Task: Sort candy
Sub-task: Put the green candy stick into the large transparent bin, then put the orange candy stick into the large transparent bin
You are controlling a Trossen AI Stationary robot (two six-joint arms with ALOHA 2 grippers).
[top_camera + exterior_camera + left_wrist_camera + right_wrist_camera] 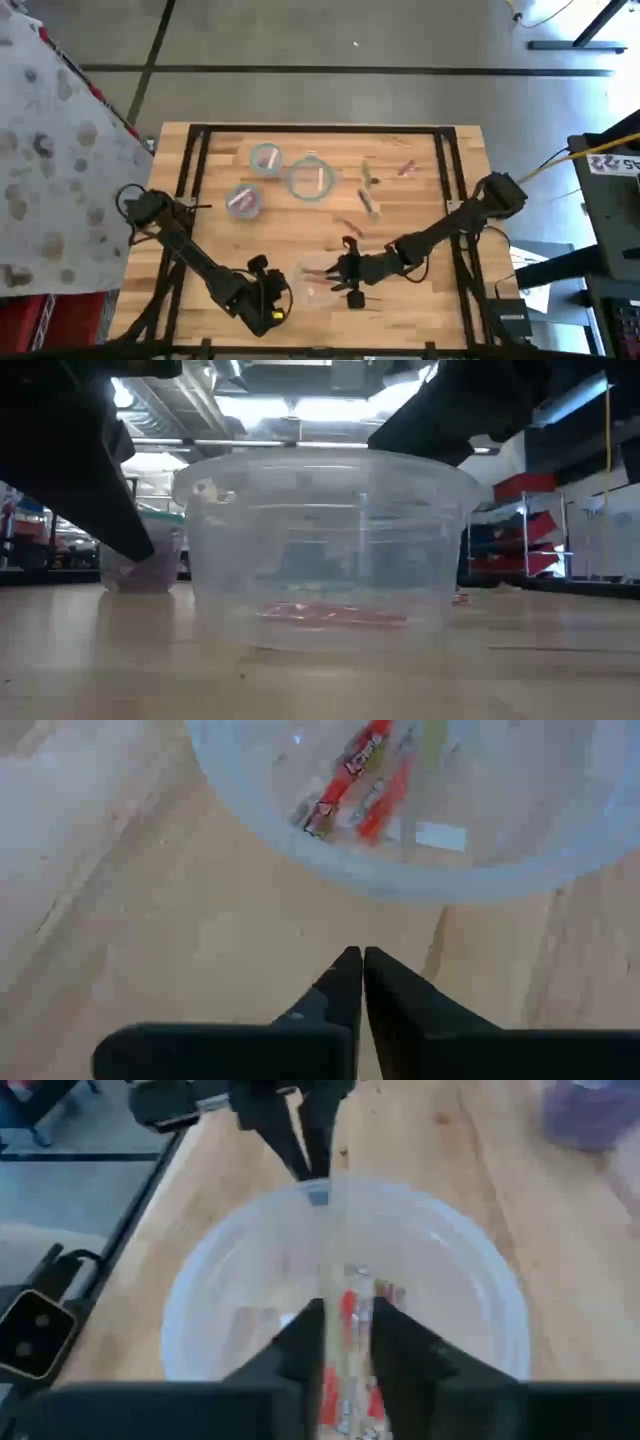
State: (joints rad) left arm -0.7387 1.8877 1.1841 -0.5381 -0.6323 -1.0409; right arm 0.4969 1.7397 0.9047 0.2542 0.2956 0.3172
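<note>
1. At the table's left front we see the left gripper [356, 970] with its fingers pressed together, holding nothing, just beside the near clear bowl [312, 284].
2. In that bowl lie thin red candy sticks [345, 775]; one wrapper carries white lettering we cannot read.
3. Above the same bowl we see the right gripper [346, 1342], its fingers parted with a gap between them; red sticks show through the gap, and we cannot tell if anything is touched.
4. Farther back stand three teal-rimmed bowls [309, 181], one holding purple candy [241, 201].
5. Rightward, loose candy pieces [369, 203] lie on the wooden table [420, 200].
</note>
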